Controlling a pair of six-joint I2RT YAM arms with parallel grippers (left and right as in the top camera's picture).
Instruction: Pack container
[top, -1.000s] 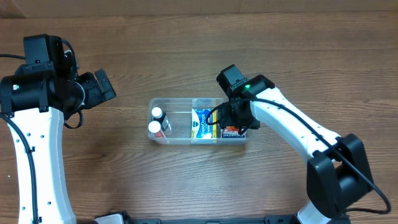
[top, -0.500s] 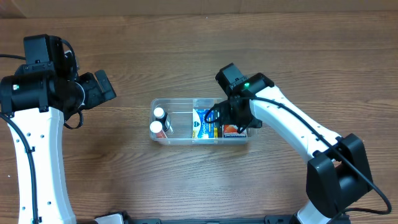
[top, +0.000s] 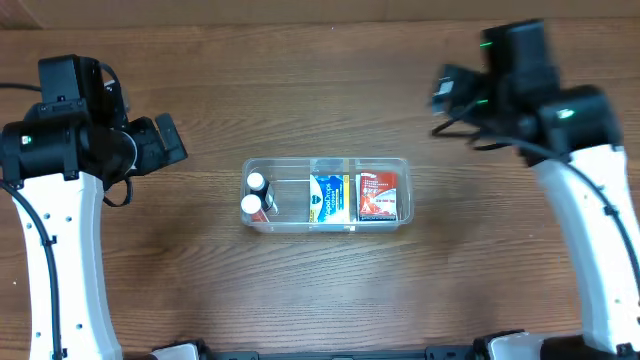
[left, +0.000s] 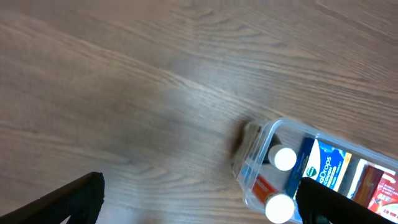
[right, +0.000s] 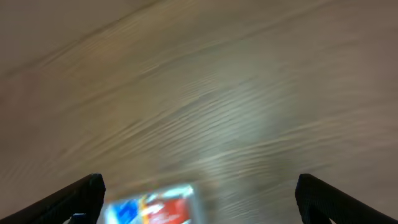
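The clear plastic container (top: 326, 228) sits mid-table. It holds two white-capped bottles (top: 252, 195) at its left end, a blue box (top: 327, 198) in the middle and a red box (top: 378, 195) at its right end. It also shows in the left wrist view (left: 252, 163) and, blurred, in the right wrist view (right: 152, 205). My left gripper (top: 170, 140) is open and empty, up and to the left of the container. My right gripper (top: 447, 90) is open and empty, raised above the table to the upper right of the container.
Brown wooden table (top: 320, 90) all round the container. The left arm's white link (top: 60, 270) runs down the left side, the right arm's link (top: 600, 250) down the right side.
My right gripper has let go of the red box in the container's right end, lifted out and swung away to the upper right. The left arm has not moved.
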